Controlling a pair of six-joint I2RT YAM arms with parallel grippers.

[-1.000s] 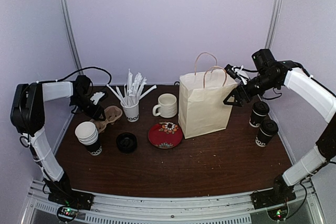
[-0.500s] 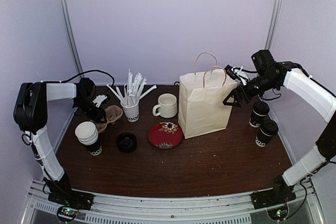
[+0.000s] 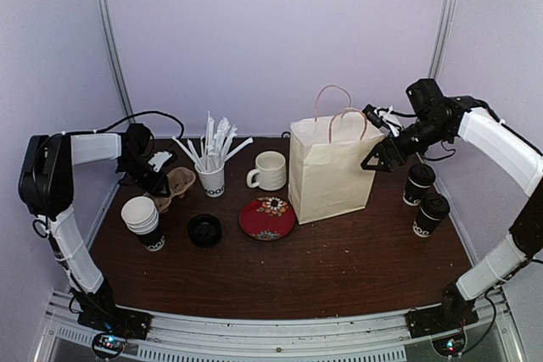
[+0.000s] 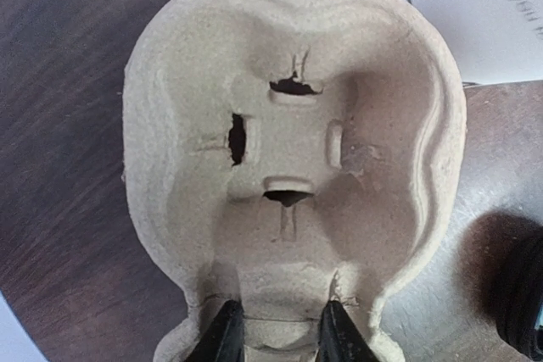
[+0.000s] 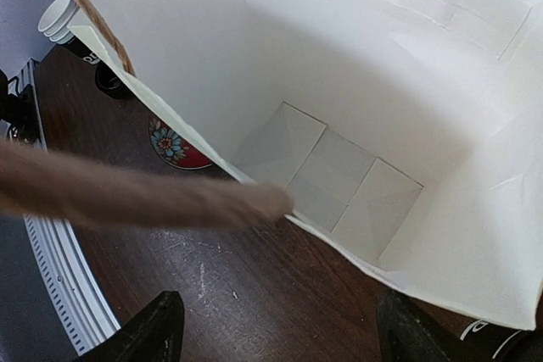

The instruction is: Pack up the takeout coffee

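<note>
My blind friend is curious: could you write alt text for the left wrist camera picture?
A pale moulded cardboard cup carrier fills the view, seen against a dark wooden table. The two black jaws of the left gripper sit on either side of its narrow middle at the bottom.

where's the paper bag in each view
top external: paper bag stands upright, right of centre, just to the right of the red plate.
left wrist: not in it, which shows the cup carrier, part of a white cup and a black lid.
right wrist: fills most of the frame, its open mouth seen from above.
shared landmark: red plate, beside the bag.
</note>
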